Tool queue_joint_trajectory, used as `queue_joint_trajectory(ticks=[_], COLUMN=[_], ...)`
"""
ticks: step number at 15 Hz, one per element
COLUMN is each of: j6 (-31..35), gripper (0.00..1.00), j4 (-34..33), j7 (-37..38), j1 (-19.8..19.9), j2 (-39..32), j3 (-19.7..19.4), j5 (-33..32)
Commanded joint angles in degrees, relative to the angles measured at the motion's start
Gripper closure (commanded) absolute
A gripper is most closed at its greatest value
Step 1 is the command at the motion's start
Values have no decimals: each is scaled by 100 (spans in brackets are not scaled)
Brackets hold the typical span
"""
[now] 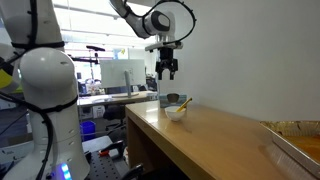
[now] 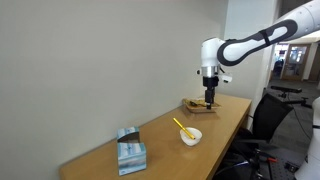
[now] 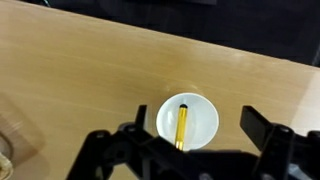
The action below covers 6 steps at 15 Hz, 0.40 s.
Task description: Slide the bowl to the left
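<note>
The small white bowl [image 1: 176, 112] sits on the wooden table [image 1: 225, 140] with a thin yellow stick [image 2: 183, 127] poking out of it; it shows in both exterior views [image 2: 191, 137]. In the wrist view the bowl [image 3: 203, 118] lies directly below, the stick [image 3: 183, 125] resting inside it. My gripper [image 1: 166, 69] hangs well above the bowl, fingers pointing down, open and empty. In an exterior view the gripper [image 2: 209, 98] is above and beyond the bowl. In the wrist view its two fingers [image 3: 197, 122] frame the bowl on either side.
A tissue box [image 1: 172, 100] stands just behind the bowl, also seen near the table's far end [image 2: 197, 105]. A shallow tray [image 1: 300, 148] lies at the near end. A wall runs along the table.
</note>
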State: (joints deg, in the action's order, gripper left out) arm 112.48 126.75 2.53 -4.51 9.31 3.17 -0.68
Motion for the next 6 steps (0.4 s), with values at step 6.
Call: queue_joint_trajectory(ticks=[6], j6=[-64], gripper=[0], j4=[-32], j7=[114], j1=[115], j2=[301], j3=[15], j5=[55])
